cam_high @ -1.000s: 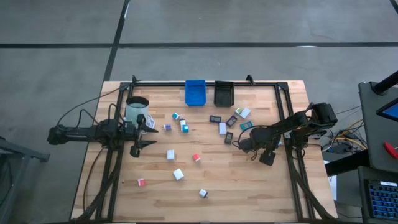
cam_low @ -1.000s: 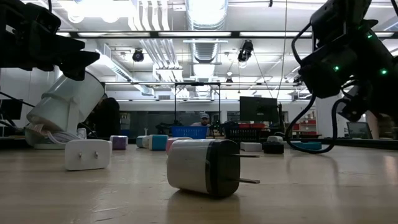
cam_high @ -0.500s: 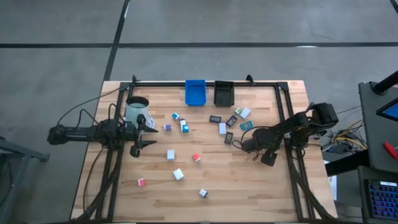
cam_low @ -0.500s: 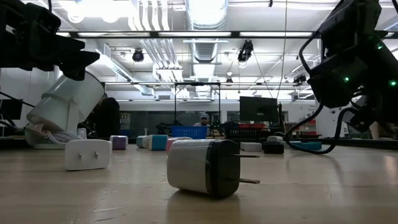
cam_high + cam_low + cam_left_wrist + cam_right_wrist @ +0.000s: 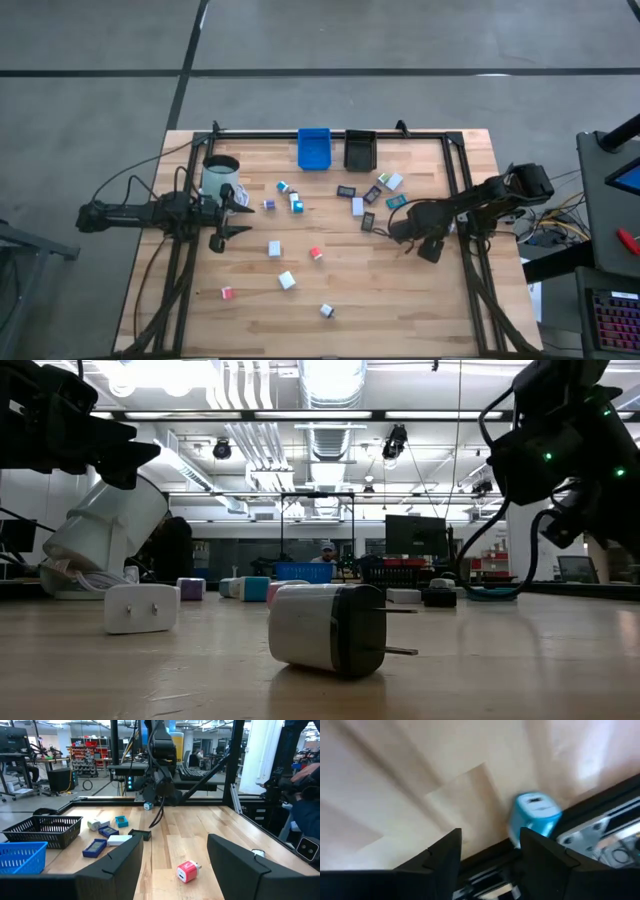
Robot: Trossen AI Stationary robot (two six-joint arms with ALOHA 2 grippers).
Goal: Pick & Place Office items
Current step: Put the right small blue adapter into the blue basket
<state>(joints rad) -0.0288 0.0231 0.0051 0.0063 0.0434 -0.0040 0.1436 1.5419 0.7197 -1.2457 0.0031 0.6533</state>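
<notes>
Small office items lie scattered on the wooden table: white cubes (image 5: 274, 248) (image 5: 287, 280), red cubes (image 5: 316, 253) (image 5: 227, 293), blue-white cubes (image 5: 296, 203), and flat black (image 5: 346, 190), teal (image 5: 395, 202) and purple (image 5: 372, 194) rectangles. My left gripper (image 5: 228, 220) hovers open beside the white mug (image 5: 220, 177), and a red cube (image 5: 187, 872) lies ahead of it. My right gripper (image 5: 385, 228) is open above the table's right half. A blue-white cube (image 5: 535, 816) sits just beyond one of its fingertips (image 5: 540, 845), beside a dark rail, not between the fingers.
A blue bin (image 5: 314, 148) and a black bin (image 5: 360, 150) stand at the far edge. Black frame rails (image 5: 458, 180) run along the table's sides. A white block (image 5: 141, 607) and a block with prongs (image 5: 328, 628) lie near the low camera. Bare wood shows at the near right.
My right arm has drawn back slightly toward the table's right edge, its elbow shifting outward. Its gripper stays over the same patch of bare wood. The left arm and the items on the table have kept still.
</notes>
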